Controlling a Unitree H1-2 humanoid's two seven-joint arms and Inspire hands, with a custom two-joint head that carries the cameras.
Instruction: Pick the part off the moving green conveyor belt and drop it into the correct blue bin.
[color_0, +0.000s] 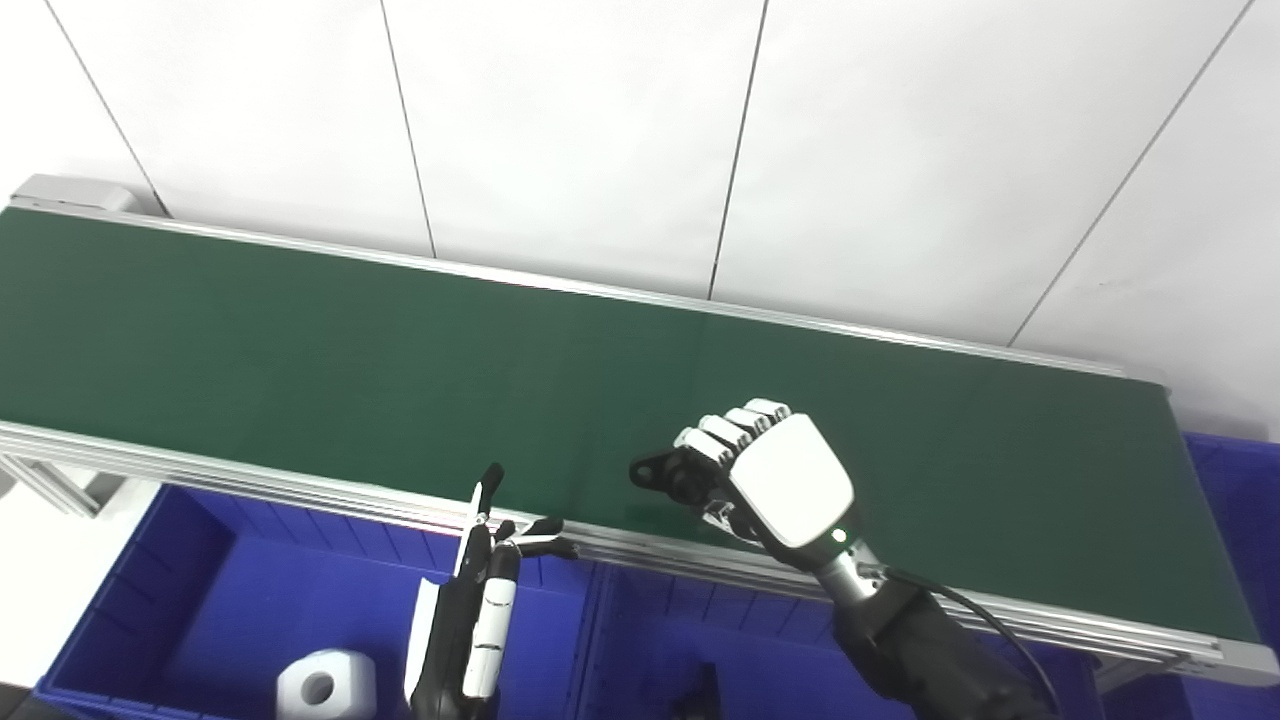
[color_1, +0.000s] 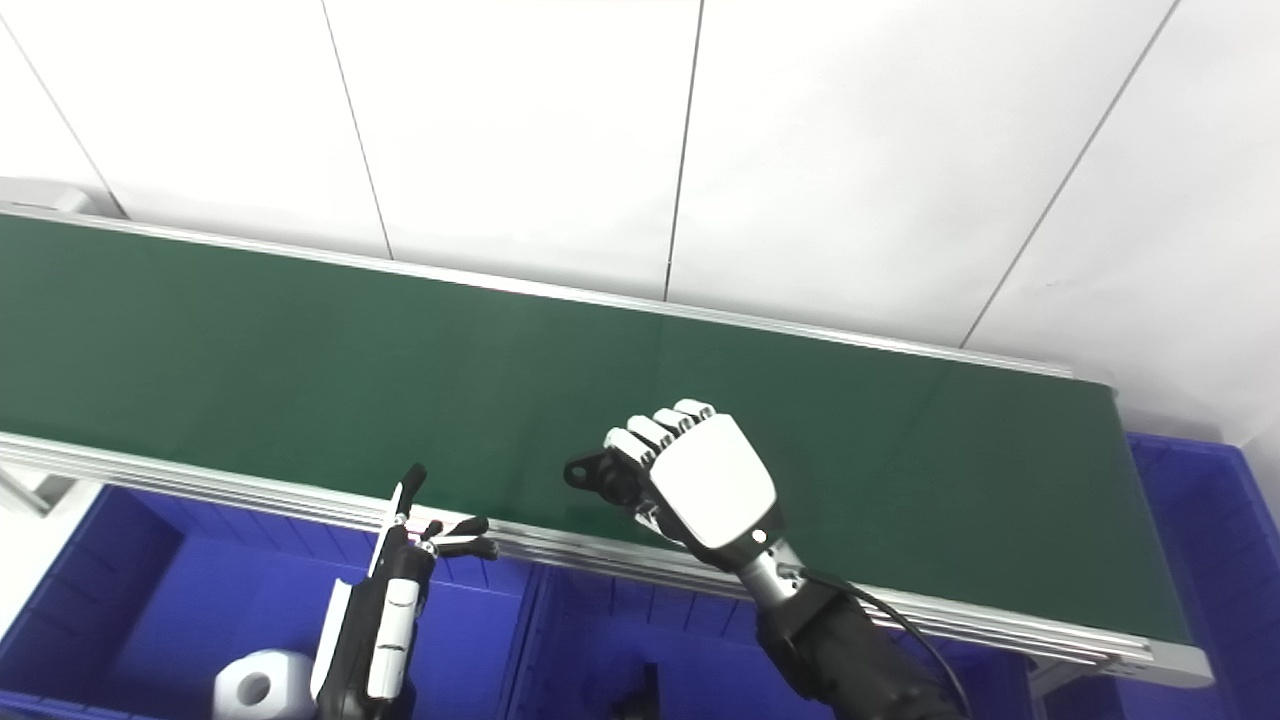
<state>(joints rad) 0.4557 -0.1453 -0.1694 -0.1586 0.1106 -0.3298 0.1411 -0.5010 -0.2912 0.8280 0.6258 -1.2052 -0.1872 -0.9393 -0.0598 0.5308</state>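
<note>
My right hand (color_0: 770, 478) hangs over the near part of the green conveyor belt (color_0: 300, 340), its fingers curled shut around a small black part (color_0: 668, 475) that sticks out to the left of the fist. My left hand (color_0: 478, 590) is low, in front of the belt's near rail and above the left blue bin (color_0: 200, 600), fingers apart and holding nothing. A second blue bin (color_0: 690, 640) lies below the right hand, in front of the belt.
A white cylindrical part (color_0: 325, 685) lies in the left bin. A dark object (color_0: 700, 690) shows at the bottom of the middle bin. Another blue bin (color_0: 1235, 500) stands past the belt's right end. White wall panels rise behind the belt.
</note>
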